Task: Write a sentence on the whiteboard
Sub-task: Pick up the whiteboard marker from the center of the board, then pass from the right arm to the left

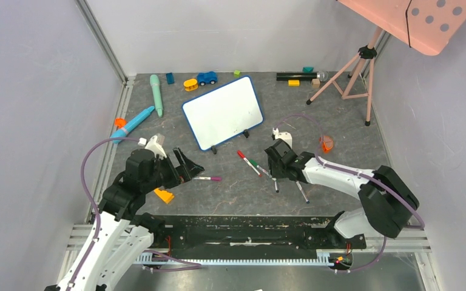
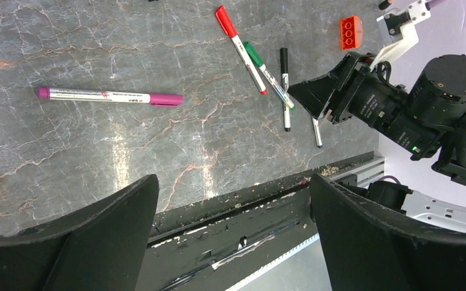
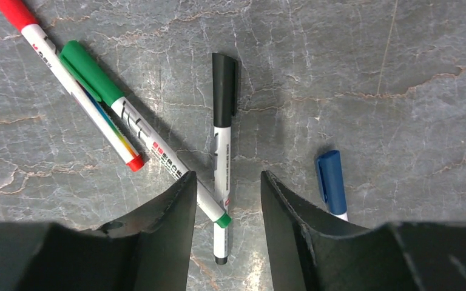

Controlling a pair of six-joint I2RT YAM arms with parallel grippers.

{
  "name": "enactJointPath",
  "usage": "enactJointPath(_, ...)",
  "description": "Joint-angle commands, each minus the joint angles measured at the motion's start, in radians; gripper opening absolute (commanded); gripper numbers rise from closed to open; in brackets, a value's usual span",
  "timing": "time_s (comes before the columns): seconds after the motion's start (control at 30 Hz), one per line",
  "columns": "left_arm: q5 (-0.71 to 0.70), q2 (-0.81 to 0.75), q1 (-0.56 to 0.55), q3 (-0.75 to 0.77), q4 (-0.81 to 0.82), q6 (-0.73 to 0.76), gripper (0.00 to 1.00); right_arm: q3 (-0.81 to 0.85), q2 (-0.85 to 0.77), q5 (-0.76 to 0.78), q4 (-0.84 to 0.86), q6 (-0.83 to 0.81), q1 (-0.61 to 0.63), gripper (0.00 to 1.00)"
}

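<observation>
The whiteboard (image 1: 222,112), blue-framed, stands tilted at mid table on small black feet. Its face is plain white, and the sentence is not in view. My right gripper (image 1: 272,173) (image 3: 226,179) hangs low over a cluster of markers, open with a narrow gap. The tail of the black marker (image 3: 223,151) and the end of the green marker (image 3: 139,130) lie between its fingers, untouched. A red marker (image 3: 79,91) lies to their left and a blue marker (image 3: 331,182) to their right. My left gripper (image 1: 189,165) (image 2: 232,182) is wide open and empty beside a purple marker (image 1: 209,178) (image 2: 109,96).
An orange brick (image 1: 164,195) lies by the left arm and an orange block (image 1: 326,144) behind the right one. Two teal pens (image 1: 156,94), a blue toy car (image 1: 207,77) and small blocks line the back. A tripod (image 1: 355,70) stands at back right. A black rail (image 1: 243,233) runs along the near edge.
</observation>
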Motion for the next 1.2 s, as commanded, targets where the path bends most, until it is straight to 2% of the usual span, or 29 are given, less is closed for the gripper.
enactJointPath(0.0,0.035,0.009,0.001,0.016,0.027,-0.013,1.00,0.049,0.049,0.023,0.026,0.001,0.004,0.43)
enactJointPath(0.2,0.036,0.017,0.002,0.019,0.028,0.009,1.00,0.065,0.140,-0.003,0.008,-0.015,0.003,0.32)
enactJointPath(0.27,0.044,0.022,0.002,0.025,0.036,0.023,1.00,0.063,0.155,-0.029,0.004,-0.009,0.003,0.23)
enactJointPath(0.33,0.046,0.026,0.002,0.034,0.043,0.034,1.00,0.069,0.159,-0.041,-0.001,-0.010,0.003,0.08)
enactJointPath(0.43,0.055,0.044,0.002,0.046,0.055,0.048,1.00,0.119,0.130,-0.003,-0.056,-0.035,0.003,0.00)
enactJointPath(0.5,0.082,0.069,0.002,0.054,0.078,0.058,1.00,0.166,0.093,0.008,-0.083,-0.087,0.002,0.00)
enactJointPath(0.6,0.148,0.129,0.001,0.082,0.139,0.042,1.00,0.230,0.025,-0.055,-0.087,-0.206,0.002,0.00)
enactJointPath(0.73,0.244,0.221,0.000,0.138,0.299,-0.037,1.00,0.283,-0.062,-0.233,-0.061,-0.298,0.002,0.00)
enactJointPath(0.83,0.267,0.291,-0.012,0.171,0.422,-0.097,0.99,0.300,-0.117,-0.390,-0.001,-0.291,0.001,0.00)
enactJointPath(1.0,0.314,0.385,-0.017,0.185,0.571,-0.172,0.93,0.299,-0.159,-0.652,0.177,-0.191,0.001,0.00)
enactJointPath(1.17,0.339,0.435,-0.019,0.191,0.635,-0.210,0.80,0.311,-0.145,-0.770,0.249,-0.158,0.002,0.00)
